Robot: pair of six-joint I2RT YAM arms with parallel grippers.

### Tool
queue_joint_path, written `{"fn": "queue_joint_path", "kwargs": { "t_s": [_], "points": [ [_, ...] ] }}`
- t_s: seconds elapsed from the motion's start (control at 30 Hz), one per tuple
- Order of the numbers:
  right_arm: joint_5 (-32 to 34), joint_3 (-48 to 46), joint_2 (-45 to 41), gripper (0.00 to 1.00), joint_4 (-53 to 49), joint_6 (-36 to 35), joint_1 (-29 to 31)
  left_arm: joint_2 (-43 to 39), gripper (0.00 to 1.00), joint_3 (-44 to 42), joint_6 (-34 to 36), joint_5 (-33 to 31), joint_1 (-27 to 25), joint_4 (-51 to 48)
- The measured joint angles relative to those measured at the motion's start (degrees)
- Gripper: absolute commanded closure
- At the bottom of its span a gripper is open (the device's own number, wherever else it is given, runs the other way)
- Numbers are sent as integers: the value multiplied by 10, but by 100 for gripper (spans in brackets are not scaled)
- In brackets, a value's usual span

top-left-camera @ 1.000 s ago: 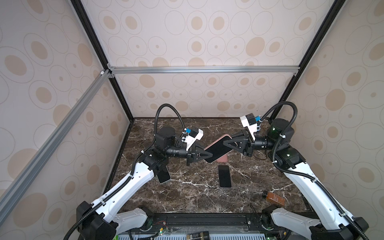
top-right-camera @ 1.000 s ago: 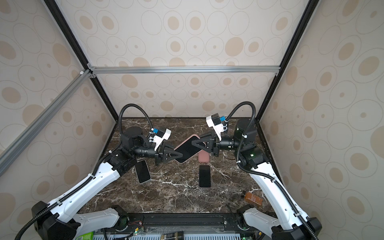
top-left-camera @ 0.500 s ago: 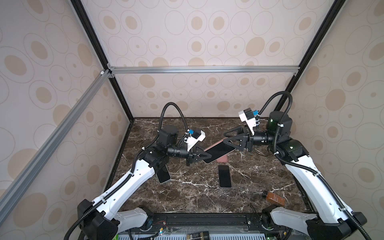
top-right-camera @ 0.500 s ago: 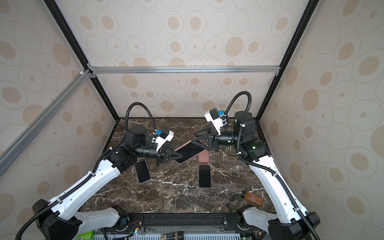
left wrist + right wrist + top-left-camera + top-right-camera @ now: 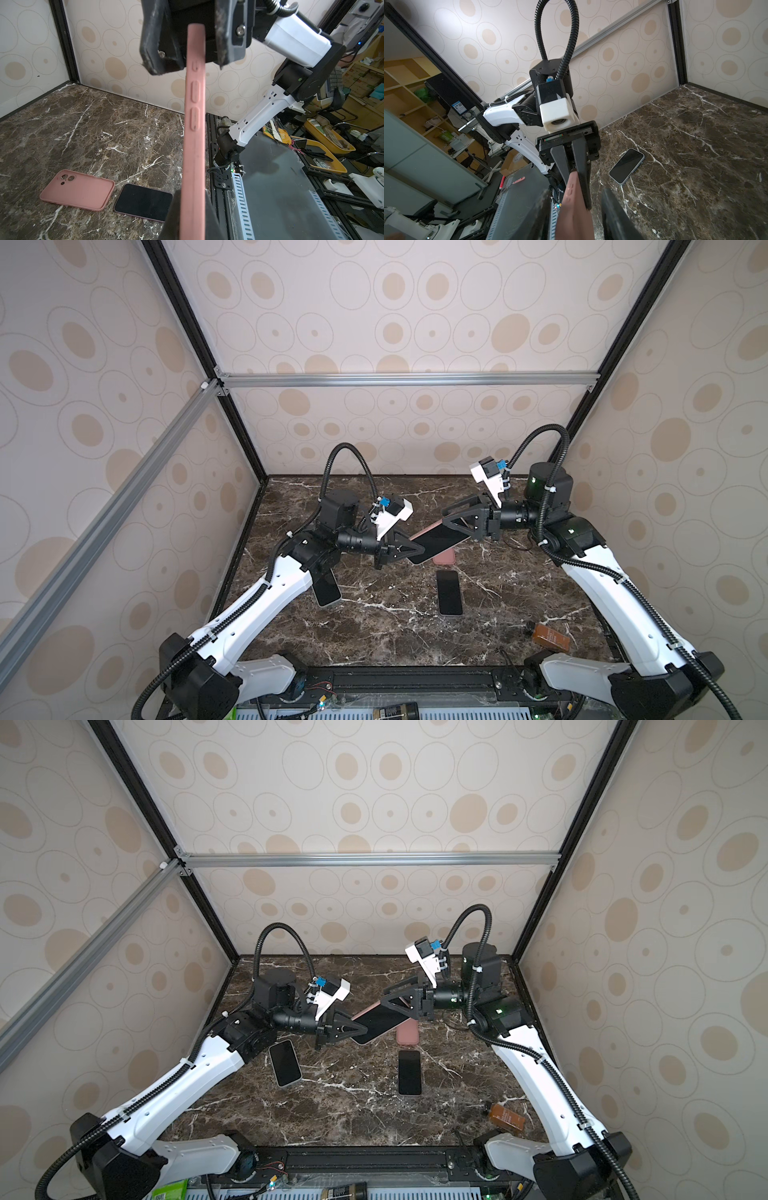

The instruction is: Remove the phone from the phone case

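Right jaws have parted, straddling the phone case (image 5: 194, 124) (left jaws clamp it).

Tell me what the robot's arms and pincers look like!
The left arm and right arm have white shells with black joints. A ribbed black hose loops over each one. The left pincer and right pincer have black, triangle-shaped fingers with cut-out holes. Behind each sits a white camera box with a blue plug. A green light glows on the right arm.
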Motion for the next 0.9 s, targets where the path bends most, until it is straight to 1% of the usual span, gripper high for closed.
{"fn": "queue_joint_path", "kwargs": {
  "t_s": [0.27,0.53,0.9],
  "points": [
    [-8,-10,6,62,28,31,0,0,100,0,-1,-6,0,12],
    [-12,-16,12,66,74,71,0,0,100,0,-7,-18,0,24],
    [-3,-15,23,64,87,98,0,-14,100,-10,-12,-66,0,29]
  ]
}}
